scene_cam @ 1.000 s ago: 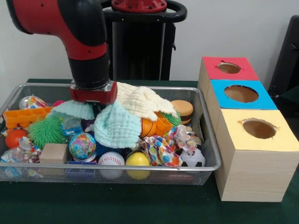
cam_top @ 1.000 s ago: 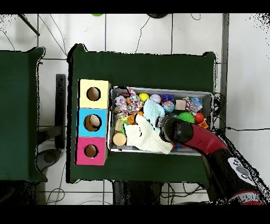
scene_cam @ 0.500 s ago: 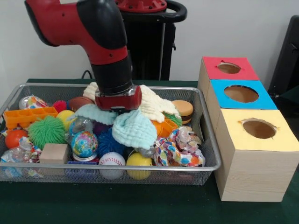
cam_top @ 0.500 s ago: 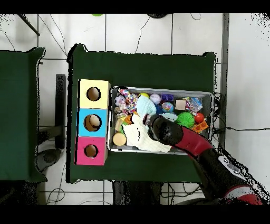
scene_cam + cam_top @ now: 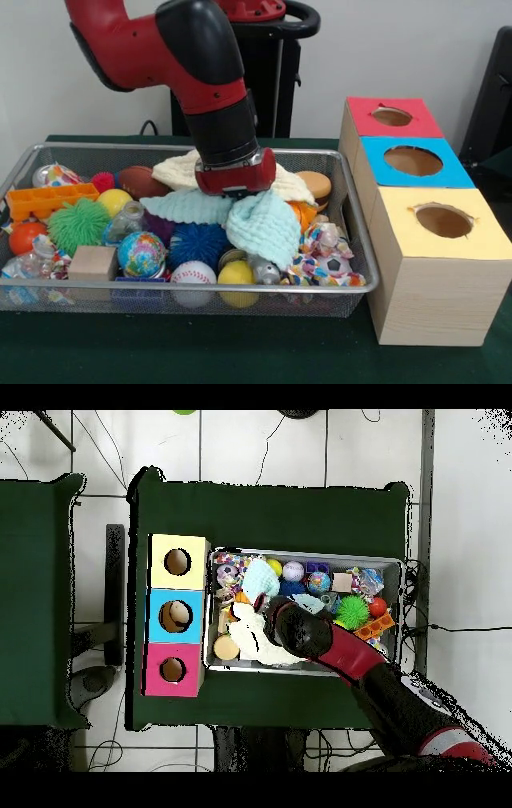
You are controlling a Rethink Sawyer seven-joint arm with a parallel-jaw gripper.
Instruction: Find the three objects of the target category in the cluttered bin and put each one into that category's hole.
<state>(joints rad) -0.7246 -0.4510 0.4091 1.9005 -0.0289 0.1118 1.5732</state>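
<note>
A wire bin is packed with toys and cloths. My gripper is down in the middle of the bin, shut on a mint cloth that hangs from it in folds and hides its tips. A cream cloth lies behind it. Three boxes with holes stand beside the bin: red, blue and yellow.
Around the cloth lie a globe ball, a baseball, a yellow ball, a blue spiky ball, a green spiky ball, a wooden block, an orange tray, a toy burger and a patterned cloth.
My gripper has moved across the bin toward the boxes, pulling the mint cloth along. The football, yellow ball and blue spiky ball on the far side from the boxes have come into sight.
</note>
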